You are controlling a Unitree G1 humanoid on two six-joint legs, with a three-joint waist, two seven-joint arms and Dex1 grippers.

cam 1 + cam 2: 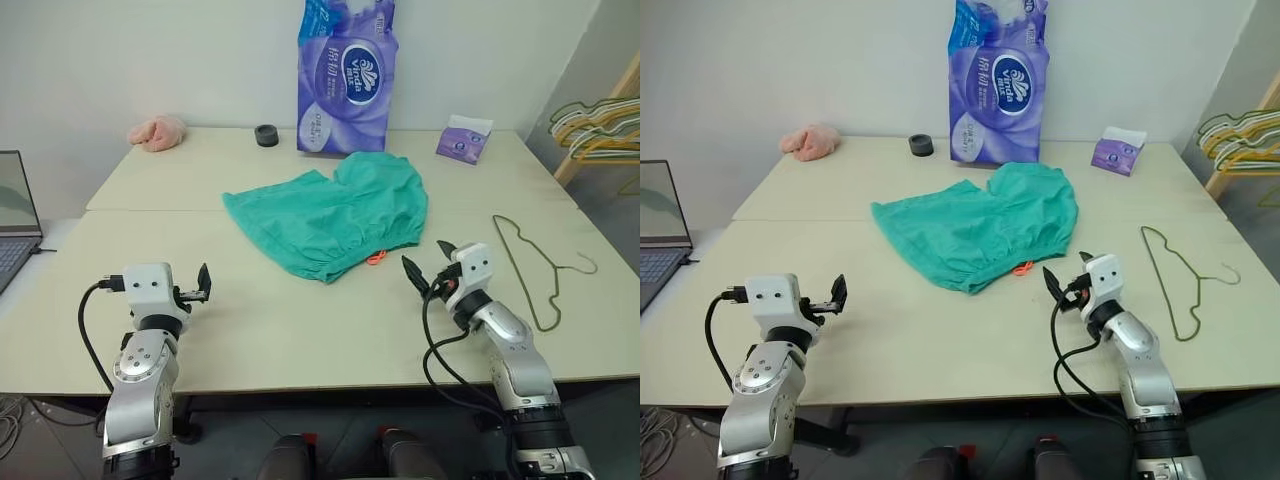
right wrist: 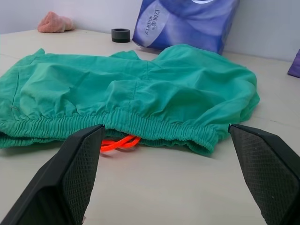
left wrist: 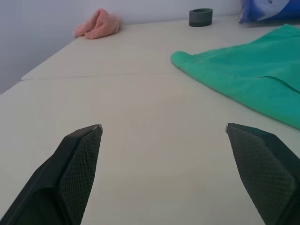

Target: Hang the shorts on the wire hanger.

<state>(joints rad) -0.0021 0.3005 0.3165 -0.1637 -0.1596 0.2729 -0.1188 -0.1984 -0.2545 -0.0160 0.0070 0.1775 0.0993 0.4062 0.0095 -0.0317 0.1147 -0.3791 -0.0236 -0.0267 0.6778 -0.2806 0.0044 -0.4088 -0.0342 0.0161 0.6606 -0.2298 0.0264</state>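
nearest, the left gripper [image 1: 204, 283] and right gripper [image 1: 428, 265] hovered over the bare near table [image 1: 300, 340], both spread wide and holding nothing. just beyond the right gripper lay the shorts [image 1: 330, 218], flat, waistband and orange cord [image 1: 376, 257] facing it. the wire hanger [image 1: 533, 268] lay flat well to their right, apart. farther back stood a purple tissue pack [image 1: 345, 75], a dark ring [image 1: 266, 135], a pink fluffy cloth [image 1: 158, 132], a small tissue packet [image 1: 464, 138]; a laptop [image 1: 15, 215] at left, bunched hangers [image 1: 597, 125] at right.
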